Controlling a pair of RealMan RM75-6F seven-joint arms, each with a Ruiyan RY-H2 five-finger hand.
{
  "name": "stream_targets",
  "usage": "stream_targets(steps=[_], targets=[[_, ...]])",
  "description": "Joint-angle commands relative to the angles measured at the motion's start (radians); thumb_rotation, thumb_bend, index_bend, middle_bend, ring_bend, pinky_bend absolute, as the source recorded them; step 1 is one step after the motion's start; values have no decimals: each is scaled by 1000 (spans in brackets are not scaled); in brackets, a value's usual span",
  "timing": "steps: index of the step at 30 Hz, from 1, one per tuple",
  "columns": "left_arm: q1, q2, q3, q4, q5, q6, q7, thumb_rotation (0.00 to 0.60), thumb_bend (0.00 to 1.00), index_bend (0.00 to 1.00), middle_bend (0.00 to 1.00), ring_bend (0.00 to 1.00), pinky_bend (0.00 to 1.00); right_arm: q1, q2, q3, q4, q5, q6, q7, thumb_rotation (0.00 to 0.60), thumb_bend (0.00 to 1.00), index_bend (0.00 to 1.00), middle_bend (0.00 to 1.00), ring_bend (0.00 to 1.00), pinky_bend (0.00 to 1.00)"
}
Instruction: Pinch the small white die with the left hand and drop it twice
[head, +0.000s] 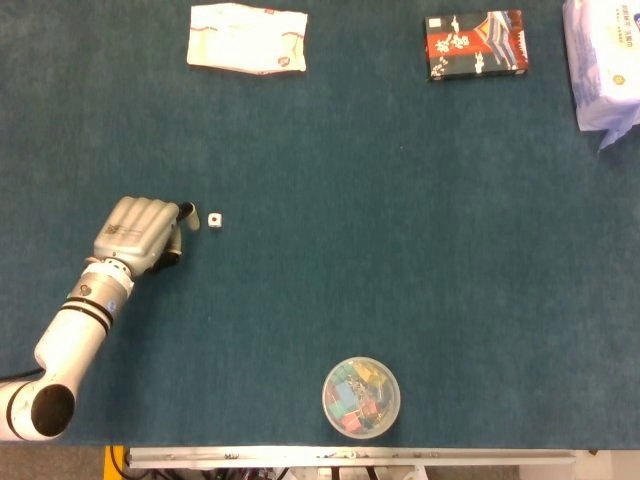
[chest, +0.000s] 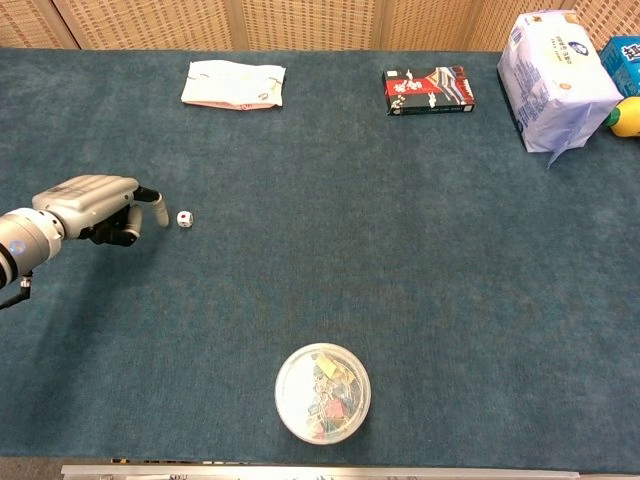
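Observation:
The small white die (head: 214, 219) lies on the blue-green tablecloth, also seen in the chest view (chest: 184, 218). My left hand (head: 140, 230) hovers just left of it, a short gap away, knuckles up. Its fingers bend downward, and the forefinger (chest: 160, 207) stands apart from the thumb with nothing between them. The left hand (chest: 95, 205) does not touch the die. My right hand shows in neither view.
A round clear tub of coloured clips (head: 361, 397) sits near the front edge. At the back lie a white packet (head: 247, 37) and a dark red-and-black box (head: 474, 44). A white tissue pack (chest: 553, 80) stands at the far right.

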Motion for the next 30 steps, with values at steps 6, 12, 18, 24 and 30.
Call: stream_targets(steps=[6,12,18,24,30], targets=[[-3,1,-4,-4,2,3,-2,600,1000,356,1000,1000,1000,1,-1,-1,0,1,-2,-4,600,125,436,527,460,627],[-5,2,-7,-4,10,-9,-21,600,1000,355,1000,1000,1000,1,1,0,1,4,-3,-2,600,125,436,527,459,627],[-13,-3,-8,7,2,-24,-22,600,1000,355,1000,1000,1000,-2,3,2,0,3,3,4,600,125,436,527,460,627],[-20,-14,-12,21,2,-28,-23,600,1000,348,1000,1000,1000,-4,6,3,-1,3,6,10,600,125,437,527,460,627],[-24,-18,-12,23,4,-32,-25,600,1000,341,1000,1000,1000,-5,9,4,-1,3,8,19,600,124,436,527,460,627]])
